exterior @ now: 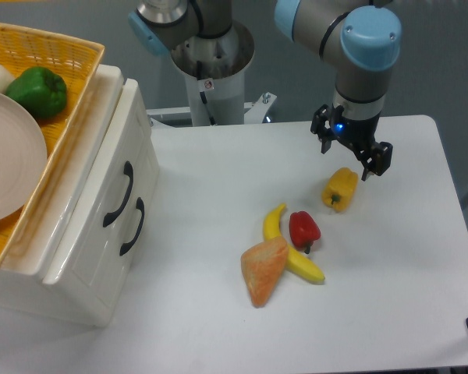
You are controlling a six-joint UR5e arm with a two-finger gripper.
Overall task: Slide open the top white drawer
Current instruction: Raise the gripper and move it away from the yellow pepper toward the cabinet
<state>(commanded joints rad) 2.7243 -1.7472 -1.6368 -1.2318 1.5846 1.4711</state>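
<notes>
I see my end effector (pixel 349 156) hanging with its fingers spread and nothing between them, high above the yellow pepper (pixel 339 188) on the white worktop (pixel 218 179). The top white drawer (pixel 113 167) sits well away from that pepper, across the worktop at the cabinet, closed flush, its black handle (pixel 118 195) untouched. Near the pepper lie a red pepper (pixel 304 228), a banana (pixel 292 253) and an orange wedge (pixel 263 269). A wicker basket (pixel 51 54) rests atop the cabinet.
</notes>
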